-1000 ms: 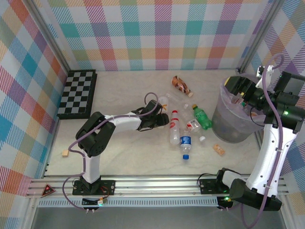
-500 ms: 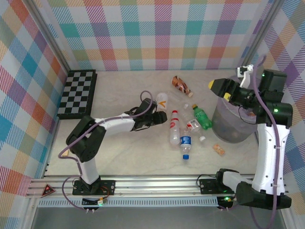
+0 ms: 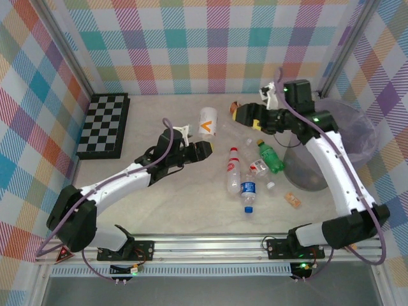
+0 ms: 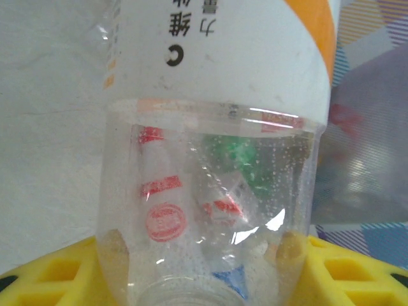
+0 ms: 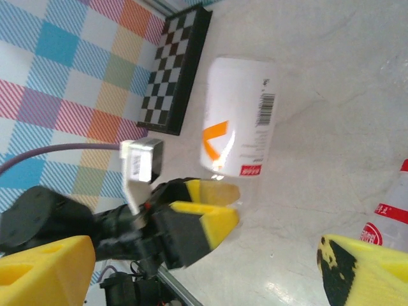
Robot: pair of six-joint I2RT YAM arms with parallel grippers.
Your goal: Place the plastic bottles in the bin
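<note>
My left gripper [image 3: 203, 150] is shut on the neck end of a clear plastic bottle with a white and orange label [image 3: 208, 121] [image 4: 217, 95] [image 5: 239, 121], held upright above the table. My right gripper [image 3: 245, 117] hangs open and empty left of the bin [image 3: 357, 131], a grey bucket with a pale purple liner; its yellow fingers [image 5: 376, 268] frame the left gripper [image 5: 210, 213]. On the table lie a red-labelled bottle [image 3: 233, 167], a blue-labelled bottle [image 3: 248, 191], a green bottle [image 3: 271, 157] and a small crumpled one [image 3: 258, 167]. A brown-red bottle [image 3: 247, 117] is partly hidden behind the right gripper.
A black-and-white chessboard [image 3: 105, 124] lies at the far left. Tan cork-like pieces sit near the bin's base [image 3: 292, 199] and by the left rail [image 3: 87, 204]. A white cap [image 3: 270, 185] sits on the end of the small crumpled bottle. Checked walls close in the table.
The left arm has stretched out and raised the white-labelled bottle off the table, up and to the left. The right arm swung left from over the bin to above the bottle cluster.
</note>
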